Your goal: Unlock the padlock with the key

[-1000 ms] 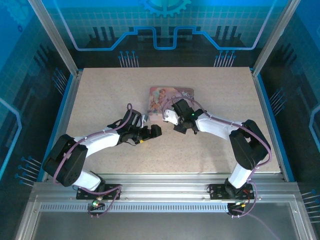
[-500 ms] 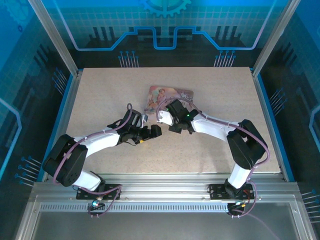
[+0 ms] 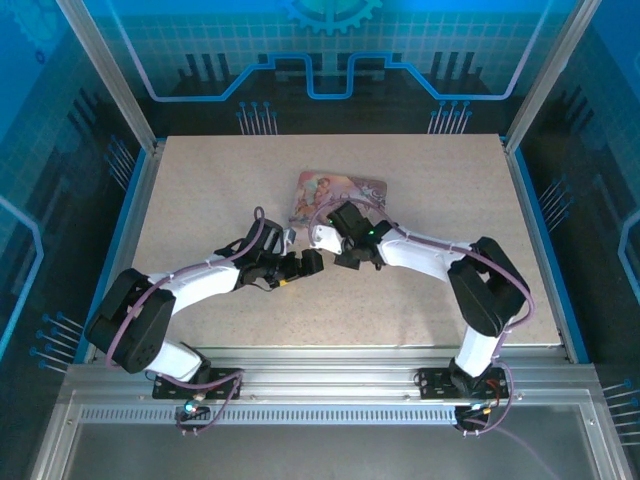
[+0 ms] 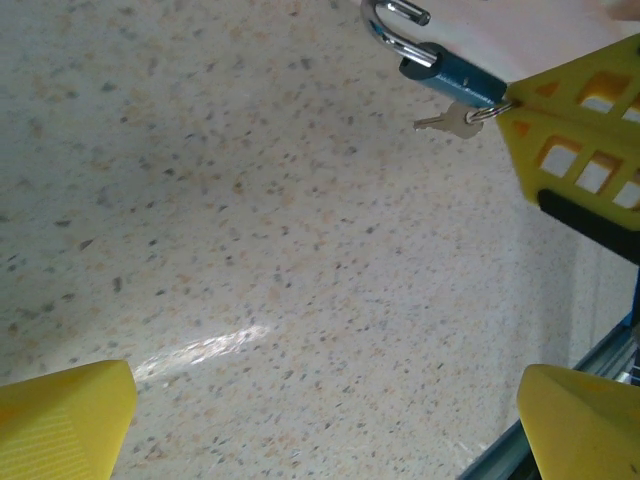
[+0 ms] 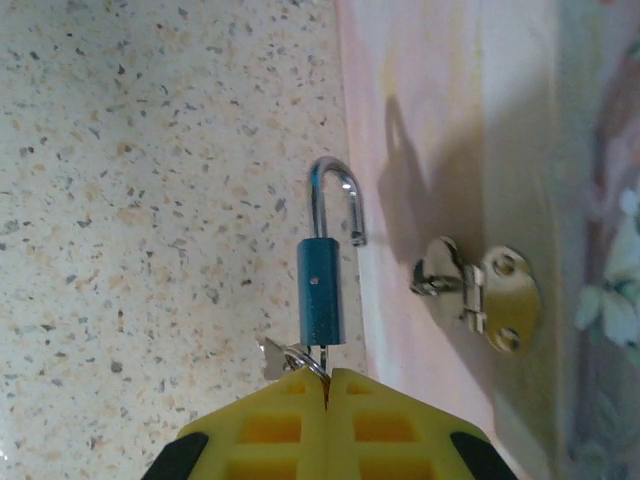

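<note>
In the right wrist view my right gripper is shut on the key, whose blade is in the bottom of the small blue-green padlock. The padlock's silver shackle has one leg ending free beside the body. A spare key hangs from the ring. The padlock is beside the pink tin's wall, apart from its hasp. The left wrist view has the padlock at its top, far ahead of my open left gripper. From above, the left gripper lies just left of the right gripper.
The pink illustrated tin lies at the table's middle, right behind both grippers. Speckled tabletop stretches free to the left, right and front. Metal frame rails run along the near edge, and blue walls enclose the sides.
My right gripper has moved left and slightly nearer, away from the tin's front, bringing the padlock on the key closer to the left gripper. The left arm has stayed put.
</note>
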### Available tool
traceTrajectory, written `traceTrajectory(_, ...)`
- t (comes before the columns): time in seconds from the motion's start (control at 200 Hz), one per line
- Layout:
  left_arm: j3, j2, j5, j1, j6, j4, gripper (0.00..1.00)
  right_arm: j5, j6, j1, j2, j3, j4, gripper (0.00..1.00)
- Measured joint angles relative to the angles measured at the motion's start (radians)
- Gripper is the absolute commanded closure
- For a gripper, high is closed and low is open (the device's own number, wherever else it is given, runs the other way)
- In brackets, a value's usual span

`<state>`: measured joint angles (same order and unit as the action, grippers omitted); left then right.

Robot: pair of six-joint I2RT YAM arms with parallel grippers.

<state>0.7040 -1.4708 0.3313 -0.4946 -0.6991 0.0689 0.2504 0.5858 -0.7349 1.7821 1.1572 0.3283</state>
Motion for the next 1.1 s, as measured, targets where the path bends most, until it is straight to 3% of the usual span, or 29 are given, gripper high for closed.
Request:
traceTrajectory(0.44,-0.041,0.100,-0.021,0.013,0.000,0.034,0.01,-0.022,-0.027,-0.021,-0.012,0.007,-0.004,1.00)
traceTrajectory(0.766,-0.066,0.208,-0.048,0.028,0.016,0.093,0.01,0.007,-0.097,-0.022,-0.206,-0.095,0.009,1.00)
traceTrajectory(1.101,-0.064,0.223,-0.056,0.028,0.045,0.143,0.01,0.067,-0.218,0.020,-0.393,-0.192,0.043,1.00)
